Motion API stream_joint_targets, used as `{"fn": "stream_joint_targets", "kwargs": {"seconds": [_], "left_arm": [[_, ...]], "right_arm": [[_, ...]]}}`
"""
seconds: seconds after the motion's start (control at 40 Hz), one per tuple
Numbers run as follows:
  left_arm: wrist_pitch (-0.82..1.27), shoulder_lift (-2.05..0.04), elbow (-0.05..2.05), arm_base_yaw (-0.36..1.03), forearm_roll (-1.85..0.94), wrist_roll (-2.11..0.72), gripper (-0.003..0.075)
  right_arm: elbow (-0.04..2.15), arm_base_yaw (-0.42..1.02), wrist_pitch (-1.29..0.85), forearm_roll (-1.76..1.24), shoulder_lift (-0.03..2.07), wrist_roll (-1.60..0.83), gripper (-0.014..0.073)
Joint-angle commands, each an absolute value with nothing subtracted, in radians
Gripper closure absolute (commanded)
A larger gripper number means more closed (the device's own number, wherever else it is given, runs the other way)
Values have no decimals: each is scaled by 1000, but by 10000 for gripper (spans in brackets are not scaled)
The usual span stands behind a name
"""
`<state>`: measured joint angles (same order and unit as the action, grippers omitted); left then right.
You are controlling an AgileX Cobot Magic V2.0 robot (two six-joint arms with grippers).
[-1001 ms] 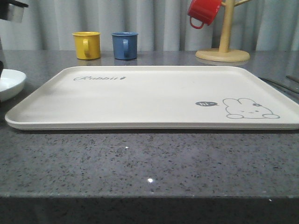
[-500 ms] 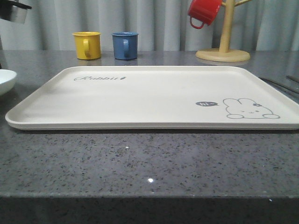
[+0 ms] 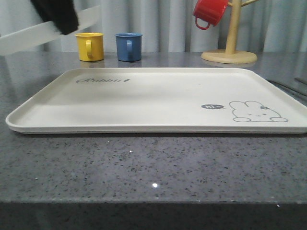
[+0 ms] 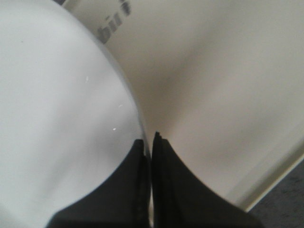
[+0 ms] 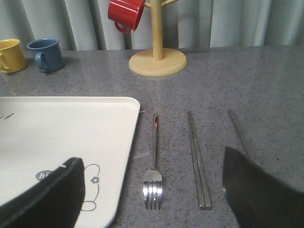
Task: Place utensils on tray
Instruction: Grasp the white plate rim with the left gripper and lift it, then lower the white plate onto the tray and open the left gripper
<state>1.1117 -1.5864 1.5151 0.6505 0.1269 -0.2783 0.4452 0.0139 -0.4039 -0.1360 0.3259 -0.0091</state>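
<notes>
My left gripper (image 3: 56,15) is shut on the rim of the round white plate (image 3: 29,36), which hangs tilted and blurred in the air above the far left corner of the cream rabbit tray (image 3: 158,98). In the left wrist view the black fingers (image 4: 166,185) pinch the plate (image 4: 57,114) over the tray (image 4: 213,80). To the right of the tray (image 5: 57,128) lie the fork (image 5: 153,156), the chopsticks (image 5: 196,156) and the spoon handle (image 5: 237,128). My right gripper (image 5: 151,190) hovers open above the fork, holding nothing.
A yellow mug (image 3: 89,46) and a blue mug (image 3: 128,46) stand behind the tray. A red mug (image 3: 209,12) hangs on a wooden mug tree (image 3: 229,53) at the back right. Grey stone counter lies in front of the tray.
The plate, which sat on the counter left of the tray, has been lifted and carried up and to the right by my left gripper. The tray has not moved.
</notes>
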Motion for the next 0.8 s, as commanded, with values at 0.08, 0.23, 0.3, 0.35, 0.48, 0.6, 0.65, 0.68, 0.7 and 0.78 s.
{"fn": "stream_joint_targets", "kwargs": {"seconds": [0.08, 0.23, 0.3, 0.35, 0.48, 0.6, 0.65, 0.68, 0.7, 0.78], "left_arm": [[1129, -1645, 1599, 760, 128, -248, 738], [1131, -1708, 1611, 787, 96, -248, 738], [1129, -1734, 1611, 787, 74, -248, 738], [1127, -1746, 1611, 787, 70, -248, 738], [1129, -1772, 1611, 787, 31, -248, 701], [1137, -1781, 1611, 787, 18, -246, 561], [1138, -1781, 1611, 787, 18, -246, 493], [1138, -1781, 1611, 787, 18, -246, 468], [1144, -1781, 1613, 787, 18, -246, 447], [1191, -1781, 1640, 787, 18, -246, 422]], "right_arm": [[482, 9, -326, -139, 340, -16, -20], [482, 9, -326, -139, 340, -16, -20], [482, 9, -326, -139, 340, -16, -20], [482, 9, -326, -139, 340, -16, -20], [482, 9, -326, -139, 340, -16, -20], [482, 9, -326, -139, 340, -16, -20], [482, 9, -326, -139, 340, -16, -20], [482, 9, -326, -139, 340, -16, -20], [482, 9, -326, -139, 340, -16, -20], [482, 9, -326, -139, 340, -16, -20]]}}
